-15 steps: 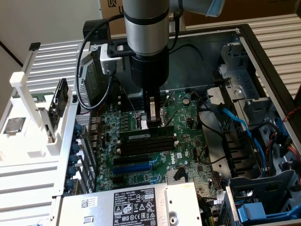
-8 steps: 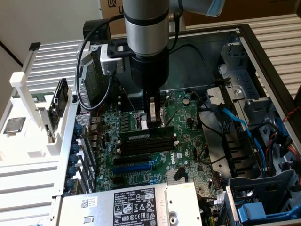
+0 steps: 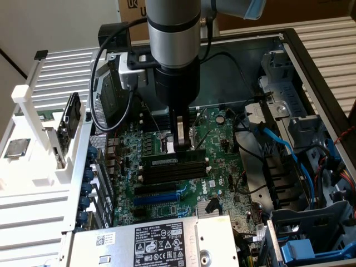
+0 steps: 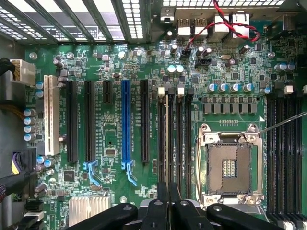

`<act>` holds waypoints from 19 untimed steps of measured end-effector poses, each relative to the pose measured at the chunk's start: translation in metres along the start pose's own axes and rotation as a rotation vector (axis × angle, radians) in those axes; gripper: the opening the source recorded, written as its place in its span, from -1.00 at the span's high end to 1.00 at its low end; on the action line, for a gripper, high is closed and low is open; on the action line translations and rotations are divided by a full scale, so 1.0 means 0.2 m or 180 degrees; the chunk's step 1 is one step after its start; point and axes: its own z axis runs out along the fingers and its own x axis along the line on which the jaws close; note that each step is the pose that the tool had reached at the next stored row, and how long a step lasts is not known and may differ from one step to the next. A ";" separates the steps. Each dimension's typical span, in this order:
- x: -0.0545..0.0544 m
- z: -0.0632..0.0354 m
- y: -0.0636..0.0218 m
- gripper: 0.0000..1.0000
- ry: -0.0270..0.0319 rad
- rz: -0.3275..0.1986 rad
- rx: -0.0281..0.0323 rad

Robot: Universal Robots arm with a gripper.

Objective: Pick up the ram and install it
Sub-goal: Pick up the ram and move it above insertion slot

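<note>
claw (image 3: 181, 146): almost shut, pinched ram (image 3: 167, 160) at mid-length | ram: stood on edge directly under claw, mid-board (image 3: 222, 139), at slots (image 3: 172, 177) beside socket (image 4: 229, 165) | long axis ran along slots, across claw's closing line | seated or not: couldn't tell

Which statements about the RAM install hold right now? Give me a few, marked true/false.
1. The ram stands on edge at the memory slots beside the processor socket. True.
2. The gripper hangs over the white rack outside the case. False: it is down inside the case, closed on the ram's upper edge.
3. The processor socket has no chip in it. True.
4. A card is plugged into the blue slot. False: the blue slot is bare.
</note>
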 end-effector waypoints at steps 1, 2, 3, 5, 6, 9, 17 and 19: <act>0.00 0.001 0.000 0.76 -0.0001 0.0001 -0.0001; 0.00 0.002 -0.001 0.76 -0.0003 0.0001 -0.0003; 0.01 0.004 -0.004 0.76 -0.0011 0.0001 -0.0004; 0.01 0.012 -0.008 0.76 -0.0021 0.0003 -0.0007; 0.01 0.013 -0.008 0.76 -0.0021 0.0003 -0.0009; 0.02 0.023 -0.009 0.76 -0.0024 0.0003 -0.0010; 0.02 0.035 -0.009 0.76 -0.0024 0.0003 -0.0011; 0.02 0.037 -0.009 0.76 -0.0025 0.0003 -0.0011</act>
